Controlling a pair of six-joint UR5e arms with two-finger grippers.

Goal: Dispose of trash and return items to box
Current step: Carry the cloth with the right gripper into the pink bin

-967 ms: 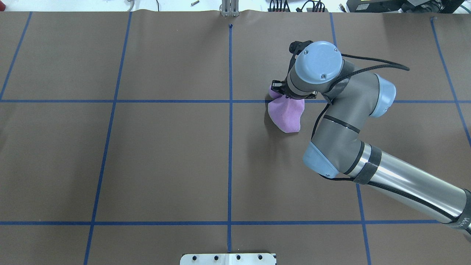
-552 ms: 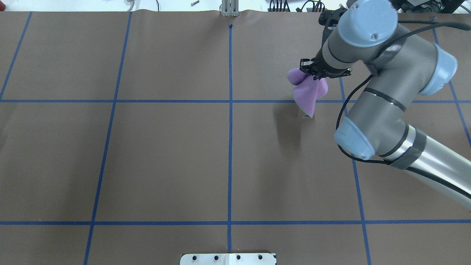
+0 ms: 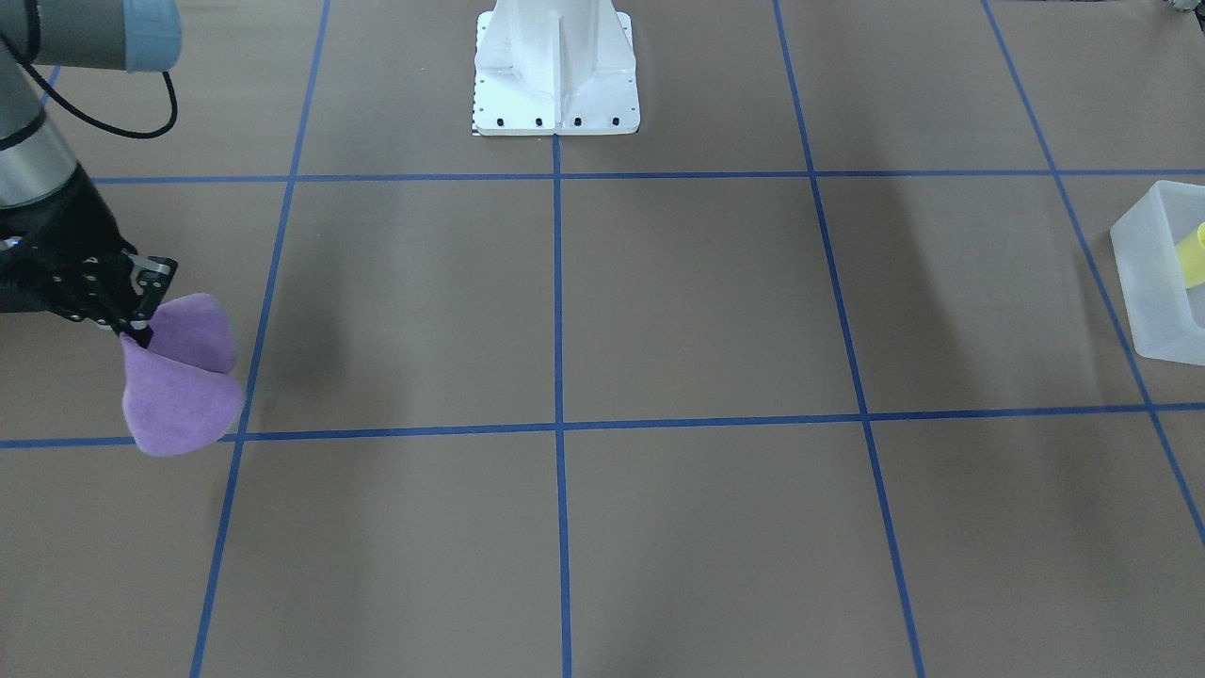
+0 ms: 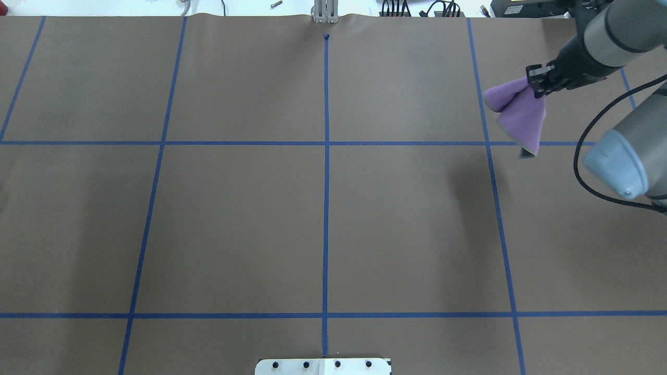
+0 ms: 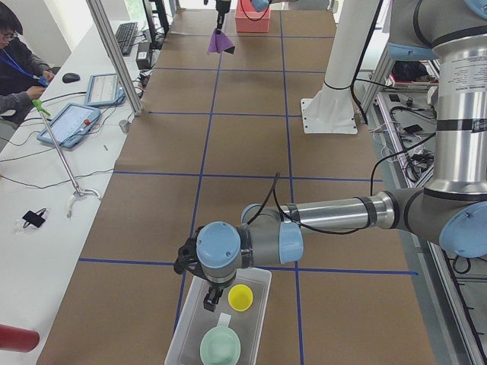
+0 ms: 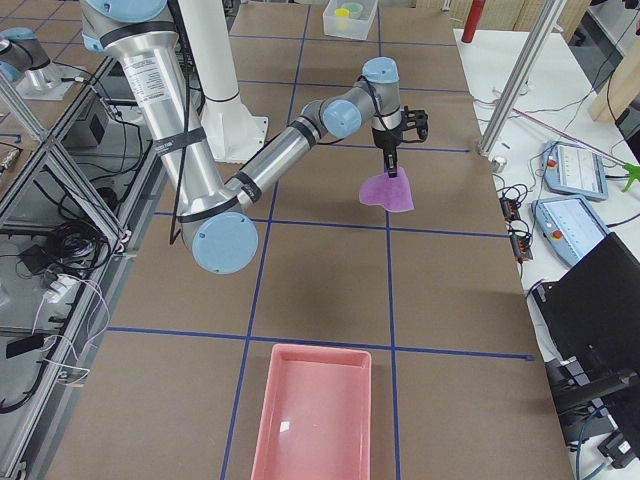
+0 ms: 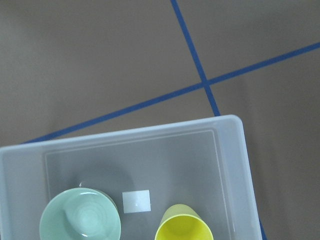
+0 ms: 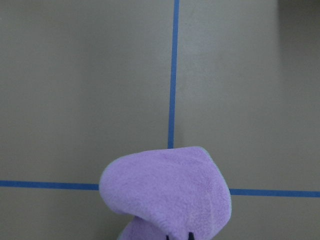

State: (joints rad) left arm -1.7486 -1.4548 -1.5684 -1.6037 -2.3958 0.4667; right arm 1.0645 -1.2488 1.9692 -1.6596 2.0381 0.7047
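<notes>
My right gripper (image 4: 536,88) is shut on the purple cloth (image 4: 521,112), which hangs free above the table at the far right; both also show in the front-facing view, gripper (image 3: 135,331) and cloth (image 3: 179,391). The cloth fills the lower right wrist view (image 8: 165,195). The frosted box (image 5: 186,334) holds the upright yellow cup (image 5: 240,297) and the mint-green bowl (image 5: 220,347). My left gripper (image 5: 209,299) hovers just over the box; I cannot tell if it is open. The left wrist view shows the box rim (image 7: 235,150), cup (image 7: 183,227) and bowl (image 7: 80,217).
A pink tray (image 6: 312,415) lies on the table at the robot's right end, well short of the hanging cloth. The white pedestal (image 3: 555,71) stands at the table's robot side. An operator's desk with tablets (image 5: 72,122) runs along the far edge.
My right gripper has risen with the purple cloth and carried it to the right and farther out. The cloth now hangs free of the table.
</notes>
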